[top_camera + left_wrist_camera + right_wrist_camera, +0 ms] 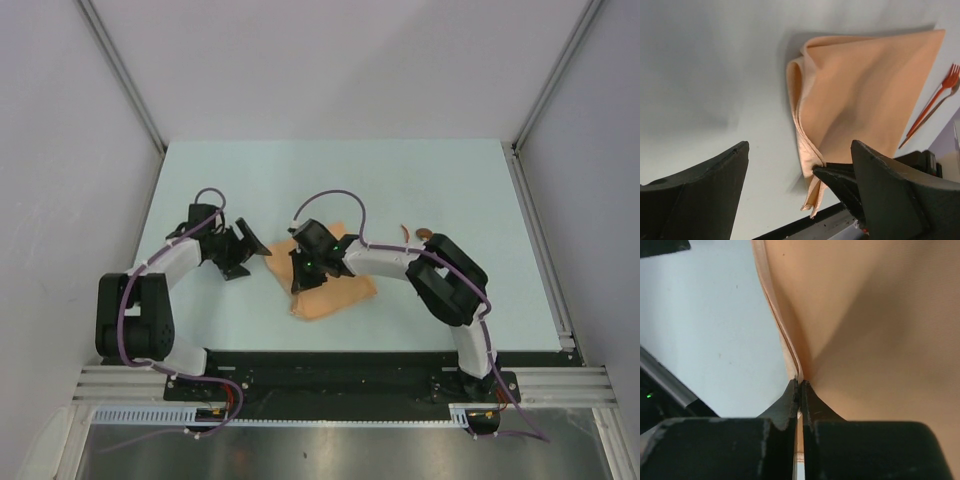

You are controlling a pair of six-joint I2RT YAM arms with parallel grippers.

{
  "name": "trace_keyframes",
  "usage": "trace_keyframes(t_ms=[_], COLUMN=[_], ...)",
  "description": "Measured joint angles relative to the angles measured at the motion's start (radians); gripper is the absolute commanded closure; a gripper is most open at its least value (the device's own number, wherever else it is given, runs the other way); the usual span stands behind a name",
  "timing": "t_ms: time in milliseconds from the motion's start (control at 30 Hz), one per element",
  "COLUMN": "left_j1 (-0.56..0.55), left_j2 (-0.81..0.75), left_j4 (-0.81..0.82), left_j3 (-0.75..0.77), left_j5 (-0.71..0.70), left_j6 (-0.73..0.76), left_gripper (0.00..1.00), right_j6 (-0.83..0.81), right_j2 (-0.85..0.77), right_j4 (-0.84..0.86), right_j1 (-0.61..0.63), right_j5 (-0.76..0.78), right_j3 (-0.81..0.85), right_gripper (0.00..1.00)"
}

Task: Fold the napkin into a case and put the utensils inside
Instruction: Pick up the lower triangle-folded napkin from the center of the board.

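Napkin: peach cloth, folded over in layers, lying on the table between the arms.
Handling: it looks light and limp, so the layers will probably sag or slip apart. They are best pinched together at the edge.
Right gripper: clenched on the napkin's layered edge.
Left gripper: spread wide, holding nothing, just left of the napkin.
Utensils: lying beyond the napkin, untouched.

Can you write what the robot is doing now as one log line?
napkin: partly folded | right gripper: shut on napkin edge | left gripper: open, empty | utensils: on table, outside napkin
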Motion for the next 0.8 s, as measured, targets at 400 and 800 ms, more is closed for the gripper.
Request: trace_keyframes(t_ms=[400, 800], left_j1=[-0.106, -0.172], left_j2=[0.090, 0.192], left_j4=[0.032, 0.001], left_j3=[0.040, 0.171], left_j5=[-0.016, -0.115], left_j6=[-0.045, -0.055], left_gripper=[0.27, 0.82], right_j6=[0.115, 0.138], right_j2=[-0.087, -0.131], right_j4=[0.265, 0.380], right_j1=[-0.097, -0.145], right_j5=[-0.223, -0.294], right_j3=[-0.192, -0.298], right_gripper=[1.00, 1.00])
